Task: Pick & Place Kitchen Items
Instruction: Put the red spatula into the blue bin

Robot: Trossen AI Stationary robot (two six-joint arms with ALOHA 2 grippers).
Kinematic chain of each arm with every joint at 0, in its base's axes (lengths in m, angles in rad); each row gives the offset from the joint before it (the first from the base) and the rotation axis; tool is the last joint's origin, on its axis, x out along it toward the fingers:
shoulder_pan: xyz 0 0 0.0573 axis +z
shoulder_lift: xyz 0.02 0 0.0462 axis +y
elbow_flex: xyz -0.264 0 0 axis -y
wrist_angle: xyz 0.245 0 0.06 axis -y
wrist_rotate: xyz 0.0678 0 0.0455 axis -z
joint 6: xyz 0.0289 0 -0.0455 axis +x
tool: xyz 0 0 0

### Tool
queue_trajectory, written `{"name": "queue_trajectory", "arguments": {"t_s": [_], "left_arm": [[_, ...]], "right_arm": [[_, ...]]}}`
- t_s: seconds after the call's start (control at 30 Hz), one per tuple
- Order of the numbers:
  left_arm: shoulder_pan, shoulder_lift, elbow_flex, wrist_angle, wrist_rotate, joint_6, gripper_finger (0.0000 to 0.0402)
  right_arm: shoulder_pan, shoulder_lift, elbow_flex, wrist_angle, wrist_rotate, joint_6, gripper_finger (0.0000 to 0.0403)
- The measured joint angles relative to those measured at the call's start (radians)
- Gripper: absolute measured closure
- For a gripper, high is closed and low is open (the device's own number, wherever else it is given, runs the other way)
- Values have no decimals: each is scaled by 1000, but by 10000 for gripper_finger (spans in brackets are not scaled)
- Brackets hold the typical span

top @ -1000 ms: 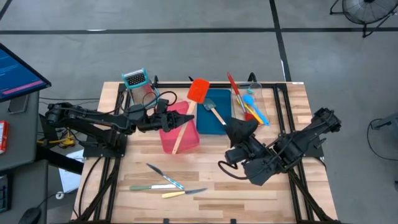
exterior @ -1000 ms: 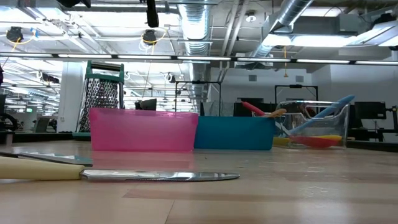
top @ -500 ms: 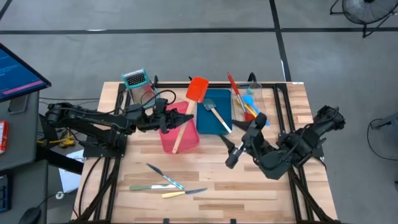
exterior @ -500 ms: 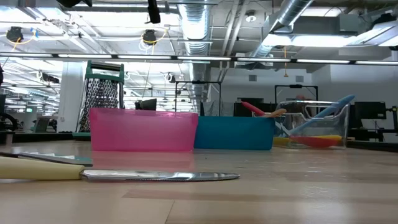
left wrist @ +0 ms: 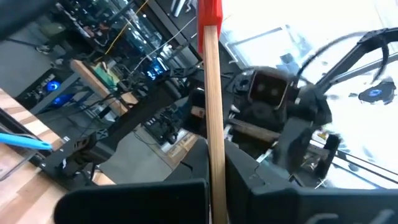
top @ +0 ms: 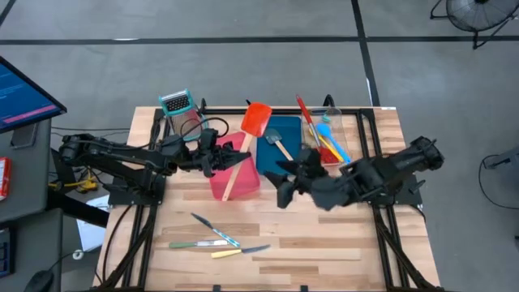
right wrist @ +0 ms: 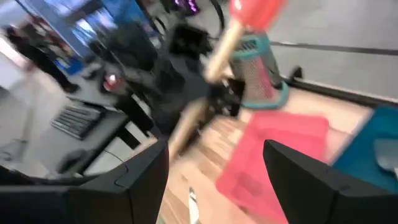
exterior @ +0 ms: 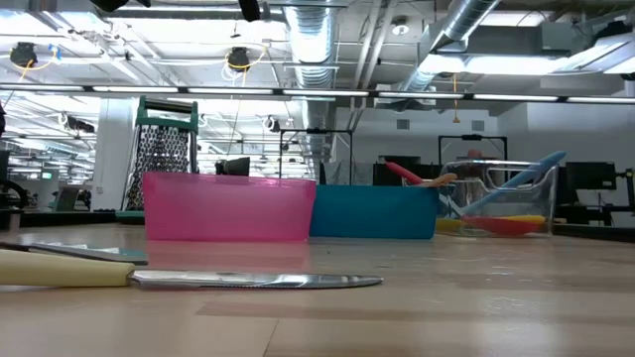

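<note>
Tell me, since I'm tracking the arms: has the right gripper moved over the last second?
Yes. The right gripper has swung from the bare wood below the blue tray leftward, now at that tray's near corner, closer to the pink tray.

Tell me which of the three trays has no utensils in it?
The pink tray is empty; blue tray holds the grey spatula, clear tray spoons.
</note>
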Motion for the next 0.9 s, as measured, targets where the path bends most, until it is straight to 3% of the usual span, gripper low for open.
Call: {"name": "queue_trajectory", "arguments": {"t_s": [0.2,0.4,0.9], "left_arm": [[3,0,0,22,-28,14,401],[3,-1,0,92,-58,24,401],[-55,0,0,94,-60,21,401]], "right_arm": [[-61,29,0,129,-138,-89,148],[-86,88,4,90,-176,38,148],[-126,179,2,264,-327,-9,148]]}}
